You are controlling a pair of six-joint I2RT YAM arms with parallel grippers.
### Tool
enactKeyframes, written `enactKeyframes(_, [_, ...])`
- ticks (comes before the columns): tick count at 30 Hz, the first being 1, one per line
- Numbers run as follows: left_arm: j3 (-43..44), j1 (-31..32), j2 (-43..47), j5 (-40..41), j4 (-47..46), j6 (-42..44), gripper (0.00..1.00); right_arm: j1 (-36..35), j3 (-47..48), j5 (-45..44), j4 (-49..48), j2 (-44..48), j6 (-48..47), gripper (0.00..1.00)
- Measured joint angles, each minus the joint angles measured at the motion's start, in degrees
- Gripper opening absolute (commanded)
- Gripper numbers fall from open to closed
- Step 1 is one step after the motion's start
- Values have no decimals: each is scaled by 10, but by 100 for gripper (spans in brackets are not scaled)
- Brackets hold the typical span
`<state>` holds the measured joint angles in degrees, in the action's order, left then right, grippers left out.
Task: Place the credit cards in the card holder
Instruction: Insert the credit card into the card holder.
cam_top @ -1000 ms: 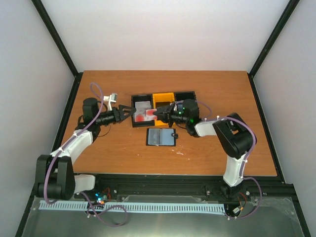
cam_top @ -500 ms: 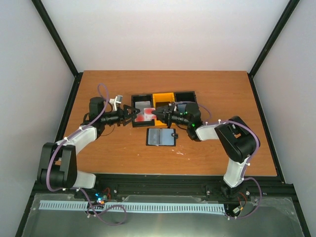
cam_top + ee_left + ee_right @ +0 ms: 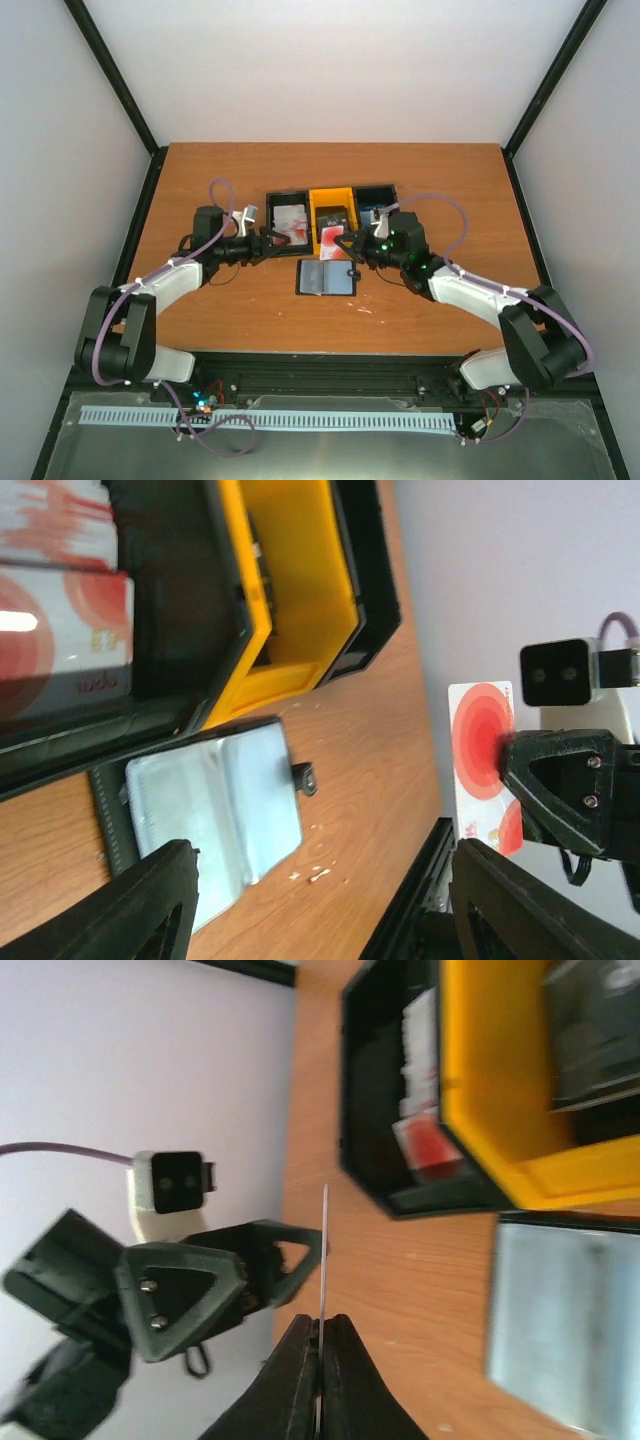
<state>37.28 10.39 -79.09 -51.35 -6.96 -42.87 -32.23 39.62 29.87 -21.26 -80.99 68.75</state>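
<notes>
The card holder [image 3: 327, 278] lies open on the table, pale lining up; it also shows in the left wrist view [image 3: 210, 810] and the right wrist view [image 3: 560, 1320]. My right gripper [image 3: 346, 247] is shut on a white credit card with a red blotch [image 3: 330, 252], held on edge just beyond the holder's far edge. The card is edge-on between the shut jaws in the right wrist view [image 3: 323, 1250] and shows its face in the left wrist view [image 3: 480, 770]. My left gripper [image 3: 268, 243] is open and empty beside the left bin, facing the right gripper [image 3: 325, 855].
Three bins stand in a row behind the holder: a black one with white and red cards [image 3: 289, 216], a yellow one with dark cards [image 3: 331, 213], and a black one [image 3: 375, 200]. Small white crumbs [image 3: 318, 875] lie on the wood near the holder.
My right gripper carried the white and red card away from the left black bin and moved right and nearer, over the holder's far edge. My left gripper edged right toward the bin.
</notes>
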Motion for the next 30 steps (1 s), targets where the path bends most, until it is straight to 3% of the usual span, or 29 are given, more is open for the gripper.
enactKeyframes(4, [-16,12,-13,20,8,25,67,0,-47,-45,37,23,-83,3])
enactKeyframes(10, [-26,36,-56,46,9,40,56,-2,-96,-74,46,-39,-133,3])
enactKeyframes(17, [-28,47,-118,62,10,40,43,-7,-91,-80,-22,-123,-141,3])
enactKeyframes(30, [-28,50,-152,88,12,40,32,-16,-89,-80,-95,-153,-140,3])
